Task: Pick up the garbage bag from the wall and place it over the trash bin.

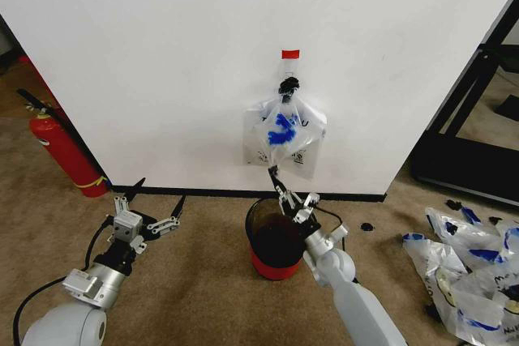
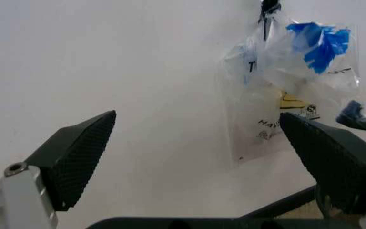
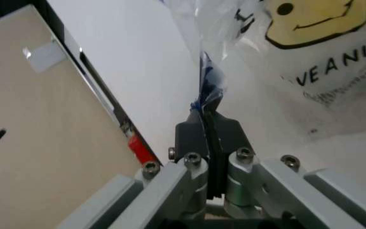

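Note:
The garbage bag (image 1: 285, 134) hangs on the white wall from a black hook (image 1: 288, 84), crumpled, with blue patches and a yellow smiley (image 3: 313, 21). My right gripper (image 1: 276, 174) reaches up over the trash bin (image 1: 264, 232) and is shut on a thin fold at the bag's lower edge (image 3: 209, 95). The bin stands on the carpet under the bag, dark and see-through with a red base. My left gripper (image 1: 151, 210) hovers low to the left, open and holding nothing, its black pads (image 2: 75, 155) facing the bag (image 2: 297, 81).
A red fire extinguisher (image 1: 61, 147) leans against the wall at the far left. Several similar clear bags (image 1: 470, 269) lie on the carpet at the right. A black frame (image 1: 474, 131) stands beyond the wall's right end.

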Tool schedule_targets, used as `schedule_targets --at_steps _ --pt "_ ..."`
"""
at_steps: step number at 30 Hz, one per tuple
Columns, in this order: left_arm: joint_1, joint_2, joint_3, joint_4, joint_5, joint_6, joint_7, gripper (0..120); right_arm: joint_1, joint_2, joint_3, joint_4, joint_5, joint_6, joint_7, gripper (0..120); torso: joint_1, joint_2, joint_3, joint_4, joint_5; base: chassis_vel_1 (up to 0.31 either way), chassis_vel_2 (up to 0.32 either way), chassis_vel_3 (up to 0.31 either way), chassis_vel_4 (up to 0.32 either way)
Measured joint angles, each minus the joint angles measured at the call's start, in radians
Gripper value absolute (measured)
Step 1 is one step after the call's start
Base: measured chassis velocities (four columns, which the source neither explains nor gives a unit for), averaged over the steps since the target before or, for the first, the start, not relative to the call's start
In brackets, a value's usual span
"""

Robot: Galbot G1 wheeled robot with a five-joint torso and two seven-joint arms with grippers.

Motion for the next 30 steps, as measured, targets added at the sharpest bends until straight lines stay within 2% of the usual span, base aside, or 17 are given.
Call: schedule_targets --at_steps 7,19,30 --pt "0.004 -0.007 0.001 -0.004 0.000 -0.012 0.003 100 -0.094 -0.103 -0.025 0.079 -0.007 0.003 -0.043 0 0.000 0.000 0.000 -0.0002 -0.0001 0.000 0.000 0.000 0.000" --pt "0.002 -0.004 0.002 -0.003 0.000 -0.018 0.009 100 -0.192 -0.156 -0.024 0.108 -0.050 0.021 -0.098 0 0.000 0.000 0.000 -0.0002 -0.0001 0.000 0.000 0.000 0.000" --pt "-0.008 0.005 0.005 0.017 -0.002 -0.021 0.009 100 -0.214 -0.161 -0.011 0.096 -0.080 0.043 -0.120 0 0.000 0.000 0.000 -0.0002 -0.0002 0.000 0.000 0.000 0.000"
